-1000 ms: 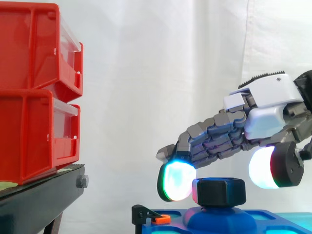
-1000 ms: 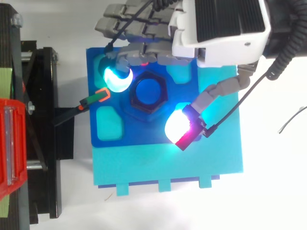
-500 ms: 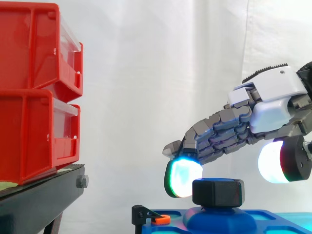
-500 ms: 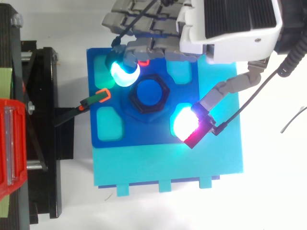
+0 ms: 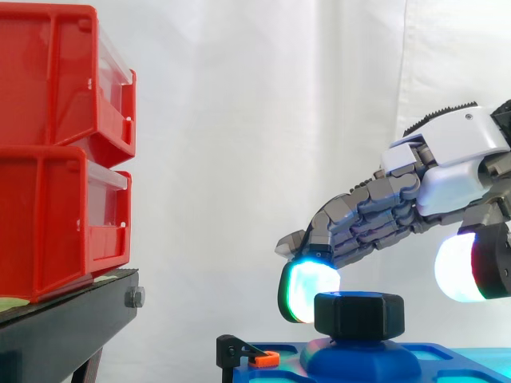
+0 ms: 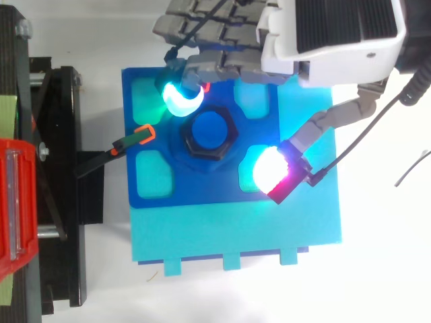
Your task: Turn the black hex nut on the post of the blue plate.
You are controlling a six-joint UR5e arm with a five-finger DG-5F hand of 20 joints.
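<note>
The black hex nut [image 5: 359, 313] sits on the blue post [image 6: 211, 129] at the centre of the blue plate [image 6: 202, 188], with its flats level and the post end showing through its bore in the top view. The blue plate lies on a larger cyan base [image 6: 236, 229], which rests on the white counter [image 6: 377, 269]. The hand [image 5: 447, 167] reaches in from the right above the plate, with fingers and thumb spread and gripping nothing. One cyan-green fingertip [image 6: 182, 99] hangs just beside the nut's far-left corner; contact cannot be confirmed in either view. The thumb pad [image 6: 269, 169], glowing white with a magenta edge, stands apart from the nut on the opposite side and, in the side view, slightly above its top face. A black clamp with an orange tip [image 6: 143, 134] bears on the plate's left edge. Two stacked red bins [image 5: 56, 152] stand on the black stand [image 5: 64, 327] to the left.
</note>
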